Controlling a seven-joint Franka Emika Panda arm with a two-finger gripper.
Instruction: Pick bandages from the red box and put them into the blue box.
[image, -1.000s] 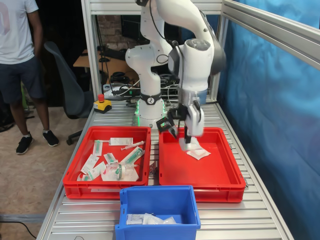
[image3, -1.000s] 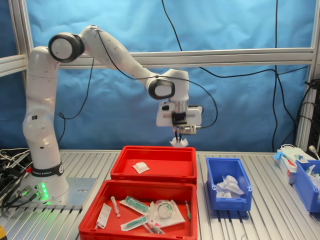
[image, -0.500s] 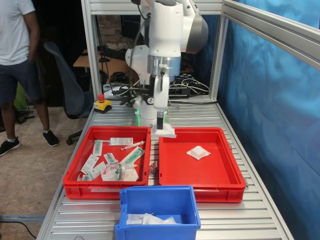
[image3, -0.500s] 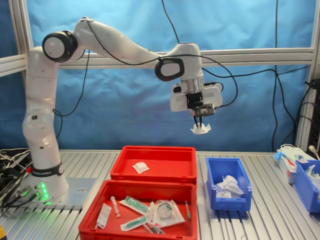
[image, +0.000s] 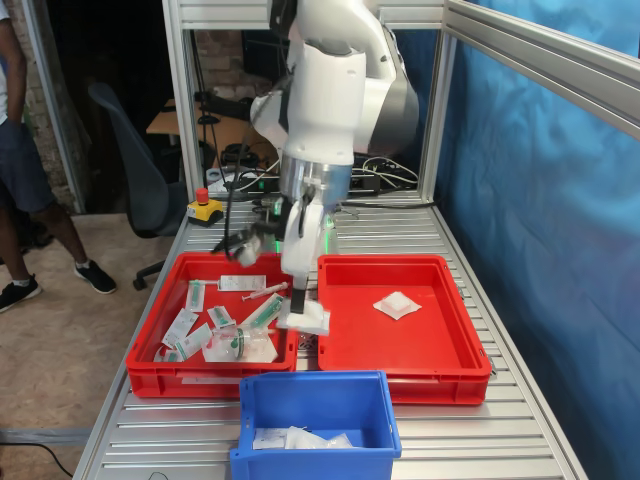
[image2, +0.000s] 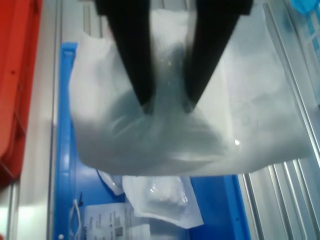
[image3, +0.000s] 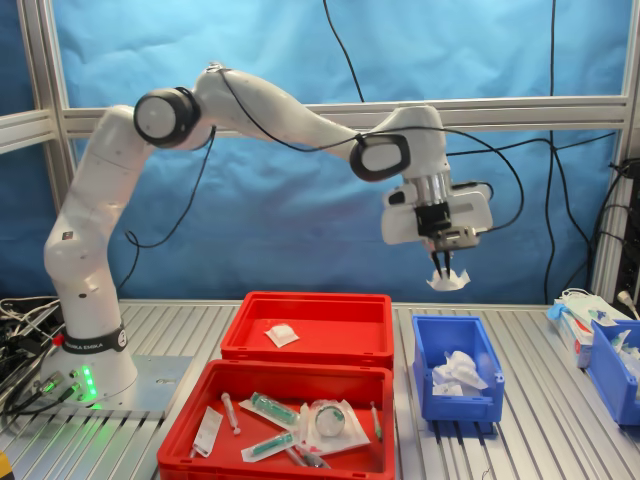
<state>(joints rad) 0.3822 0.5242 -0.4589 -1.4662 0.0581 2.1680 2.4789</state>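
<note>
My gripper (image3: 441, 270) is shut on a white bandage (image3: 447, 281) in clear wrap and hangs high above the blue box (image3: 457, 395). In the first exterior view the gripper (image: 298, 308) and its bandage (image: 306, 320) appear between the two red trays. The wrist view shows the black fingers (image2: 135, 55) pinching the bandage (image2: 175, 135), with the blue box (image2: 64, 150) and earlier pads (image2: 160, 197) beneath. One more bandage (image: 397, 305) lies in the red box (image: 440, 350), the rear tray (image3: 310, 345) in the second exterior view.
A twin red tray (image: 150, 365) holds syringes and printed packets. Aluminium frame posts (image: 182, 120) and a blue curtain (image: 560, 250) border the table. A red stop button (image: 204, 205) sits at the back. A person (image: 20, 180) stands off the table. Another blue bin (image3: 615, 365) is at the second exterior view's right.
The arm has swung away from above the red box towards the blue box, carrying the bandage with it. The person has stepped further out of the first exterior view.
</note>
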